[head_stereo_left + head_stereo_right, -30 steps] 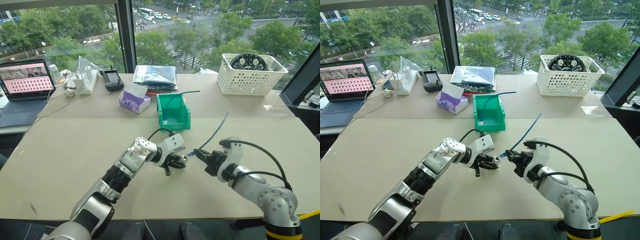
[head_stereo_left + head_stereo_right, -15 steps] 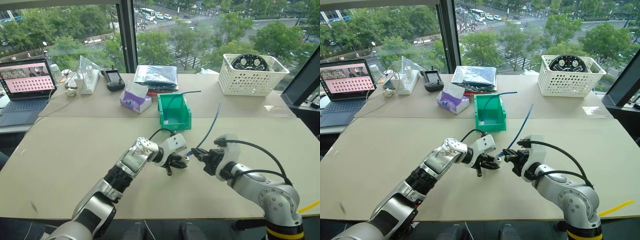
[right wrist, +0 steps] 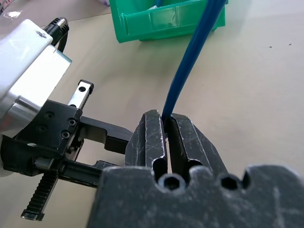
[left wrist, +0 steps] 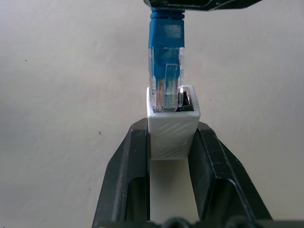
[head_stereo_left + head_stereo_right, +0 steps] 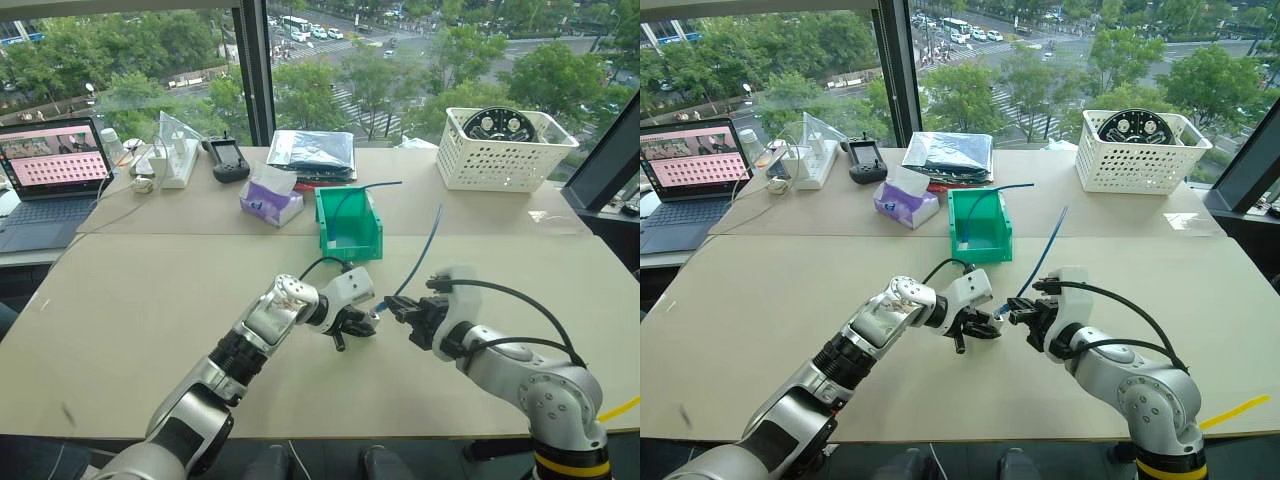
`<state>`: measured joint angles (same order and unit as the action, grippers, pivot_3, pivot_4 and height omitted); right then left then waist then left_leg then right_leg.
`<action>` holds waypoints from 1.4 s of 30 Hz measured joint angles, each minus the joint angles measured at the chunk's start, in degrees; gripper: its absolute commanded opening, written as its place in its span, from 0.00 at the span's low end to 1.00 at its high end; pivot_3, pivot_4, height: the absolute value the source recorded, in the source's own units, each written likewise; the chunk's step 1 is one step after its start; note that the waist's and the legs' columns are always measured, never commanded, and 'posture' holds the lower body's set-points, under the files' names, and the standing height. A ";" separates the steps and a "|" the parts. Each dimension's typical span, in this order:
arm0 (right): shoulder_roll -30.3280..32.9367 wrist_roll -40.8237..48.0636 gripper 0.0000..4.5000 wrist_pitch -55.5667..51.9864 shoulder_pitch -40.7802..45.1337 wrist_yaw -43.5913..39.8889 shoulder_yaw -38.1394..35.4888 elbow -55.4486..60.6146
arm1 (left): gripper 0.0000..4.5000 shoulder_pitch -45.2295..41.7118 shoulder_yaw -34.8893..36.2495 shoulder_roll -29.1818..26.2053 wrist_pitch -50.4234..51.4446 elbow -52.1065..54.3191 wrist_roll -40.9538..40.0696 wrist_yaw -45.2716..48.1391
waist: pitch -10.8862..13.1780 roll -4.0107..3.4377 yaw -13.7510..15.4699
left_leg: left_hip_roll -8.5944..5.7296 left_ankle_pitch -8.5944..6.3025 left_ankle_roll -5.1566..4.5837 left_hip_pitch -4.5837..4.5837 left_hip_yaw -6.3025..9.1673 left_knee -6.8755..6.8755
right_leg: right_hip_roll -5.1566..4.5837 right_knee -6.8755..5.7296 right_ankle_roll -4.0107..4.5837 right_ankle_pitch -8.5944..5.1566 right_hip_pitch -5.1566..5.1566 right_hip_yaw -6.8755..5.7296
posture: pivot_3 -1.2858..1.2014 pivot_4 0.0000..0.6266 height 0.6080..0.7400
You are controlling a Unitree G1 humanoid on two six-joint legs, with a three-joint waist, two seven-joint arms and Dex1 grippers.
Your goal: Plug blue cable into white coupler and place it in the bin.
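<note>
The left end effector [image 4: 172, 142] pinches the white coupler [image 4: 172, 133], with the clear plug at the mouth of its socket, not yet in. The right end effector [image 3: 168, 130] clamps the blue cable [image 3: 187, 61] above the worktop [image 5: 150, 300], near the bin [image 5: 348, 222].

plug tip in view at white coupler's opening, not yet in

I have the left gripper [image 5: 362, 325] and right gripper [image 5: 398, 310] meeting over the near table [image 5: 130, 300], the white coupler [image 4: 172, 127] between my left fingers, the blue cable [image 5: 428, 245] plug held at its socket's mouth, not yet in. The bin [image 5: 348, 222] stands just behind them; the basket [image 5: 500, 150] far right, laptop [image 5: 50, 175] far left
</note>
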<state>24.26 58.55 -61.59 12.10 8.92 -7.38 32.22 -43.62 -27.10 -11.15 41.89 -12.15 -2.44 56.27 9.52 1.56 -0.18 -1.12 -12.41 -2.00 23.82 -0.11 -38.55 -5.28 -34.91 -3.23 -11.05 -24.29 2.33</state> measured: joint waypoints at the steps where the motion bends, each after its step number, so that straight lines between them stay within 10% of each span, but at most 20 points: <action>1: 0.00 0.00 0.00 -0.04 0.00 0.00 0.00 0.00 | 0.14 0.00 0.00 0.00 0.02 0.00 0.00 0.00 | 0.00 0.00 0.00 | 0.00 0.00 0.00 0.00 0.00 0.00 | 0.00 0.00 0.00 0.00 0.00 0.00 | 0.52 0.24 1.00; 42: -1.83 -1.05 0.00 -3.06 0.23 2.40 0.44 3.23 | 0.14 -0.78 0.20 1.18 0.52 -1.43 -0.11 -1.23 | 0.00 0.00 0.05 | 0.02 0.00 0.00 0.03 0.00 -0.16 | 0.00 -0.04 -0.10 -0.05 0.01 0.00 | 0.52 0.24 1.00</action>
<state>22.43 57.50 -64.65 12.33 11.31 -6.94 35.45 -44.40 -26.90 -9.97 42.41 -13.58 -2.54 55.05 9.52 1.56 -0.12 -1.10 -12.41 -2.00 23.84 -0.11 -38.71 -5.28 -34.95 -3.33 -11.10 -24.28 2.33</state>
